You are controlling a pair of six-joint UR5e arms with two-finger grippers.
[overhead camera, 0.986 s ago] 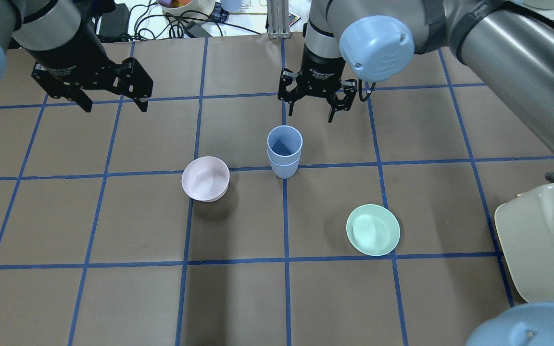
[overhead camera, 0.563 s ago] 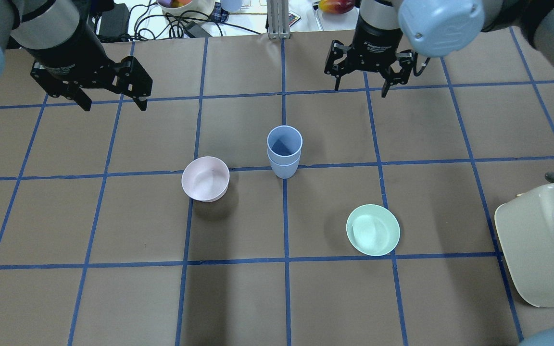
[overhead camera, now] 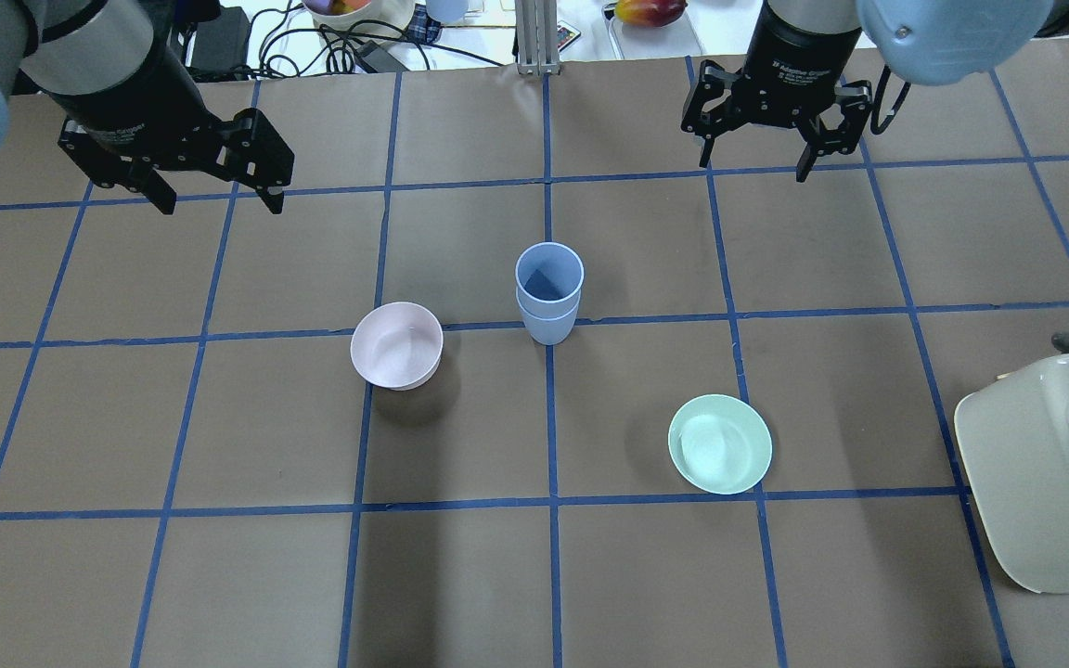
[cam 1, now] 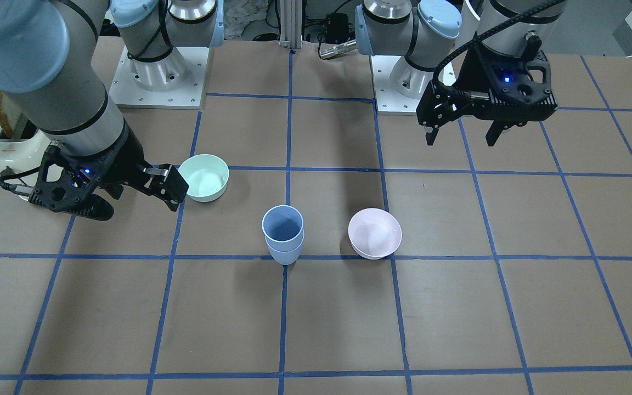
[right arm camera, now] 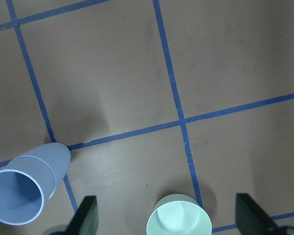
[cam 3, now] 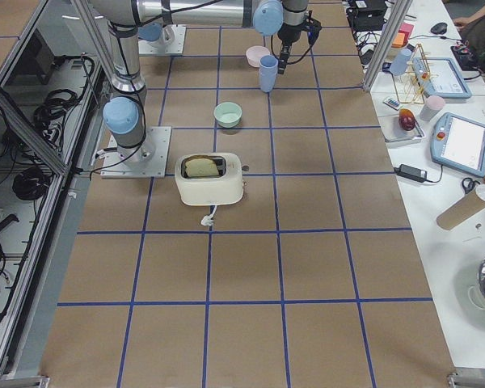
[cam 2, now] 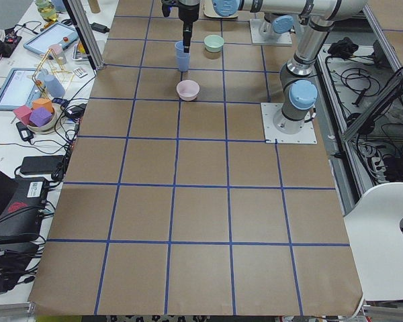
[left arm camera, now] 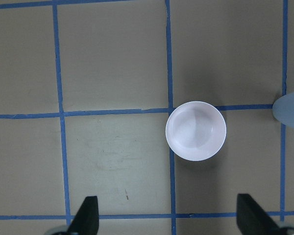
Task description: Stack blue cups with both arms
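Observation:
The two blue cups (overhead camera: 548,297) stand nested, one inside the other, upright near the table's middle; the stack also shows in the front view (cam 1: 283,235) and at the right wrist view's lower left (right arm camera: 24,188). My left gripper (overhead camera: 219,204) is open and empty, hovering far to the left of the stack and beyond it; the front view (cam 1: 462,140) shows it open too. My right gripper (overhead camera: 755,167) is open and empty, raised beyond the stack and to its right, and the front view (cam 1: 137,206) shows it near the mint bowl.
A pale pink bowl (overhead camera: 396,345) sits just left of the stack. A mint-green bowl (overhead camera: 719,443) sits nearer me on the right. A cream toaster (overhead camera: 1045,473) stands at the right edge. Cables and clutter lie beyond the far edge.
My right gripper, open throughout, has moved from just beyond the cup stack to the right and farther back. The left gripper, cups and bowls have not moved.

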